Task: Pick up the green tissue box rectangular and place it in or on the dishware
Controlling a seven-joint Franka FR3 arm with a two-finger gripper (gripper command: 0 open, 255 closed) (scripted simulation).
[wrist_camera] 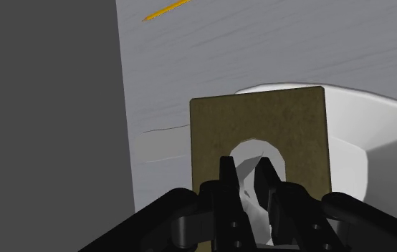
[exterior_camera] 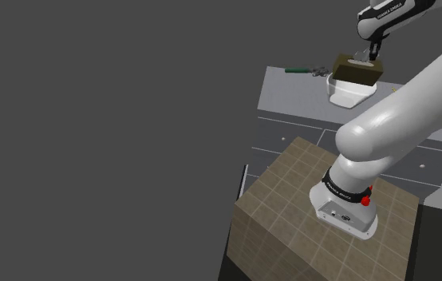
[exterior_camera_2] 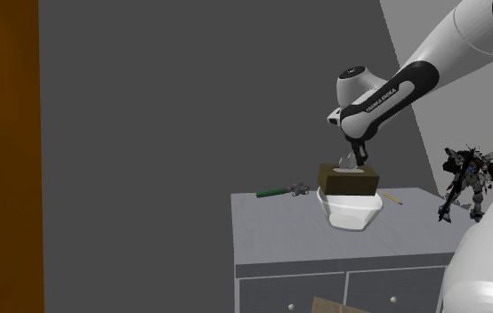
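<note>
1. The tissue box [exterior_camera_2: 350, 180] is drawn olive-brown rather than green. It sits level, right over the white dish [exterior_camera_2: 353, 213], and its underside meets the dish's rim. I can't tell whether its weight rests there or hangs from the arm.
2. The gripper [exterior_camera_2: 353, 164] comes straight down onto the middle of the box's top. In the wrist view the two black fingers [wrist_camera: 227, 179] reach into the oval opening and stand close together, pinching the white tuft of tissue [wrist_camera: 251, 166] between them.
3. The dish stands on a grey surface [exterior_camera_2: 271, 213], the top of a cabinet with drawer fronts and small round knobs below.
4. In the second exterior view, a green-handled tool [exterior_camera_2: 273, 191] lies on the surface to the dish's left, its metal end close beside it. A yellow pencil [exterior_camera_2: 391, 199] lies just beside the dish on its right.
5. Further right in that view, a dark toy robot figure [exterior_camera_2: 467, 182] stands upright.
6. In the shoulder view the arm rises from a tiled stand [exterior_camera: 291, 215] at the lower right and reaches to the far end of the surface, where the box [exterior_camera: 358, 68] and dish [exterior_camera: 349, 96] are.
7. A tall orange-brown strip [exterior_camera_2: 9, 151] runs down the second exterior view's left edge against the plain grey wall.
</note>
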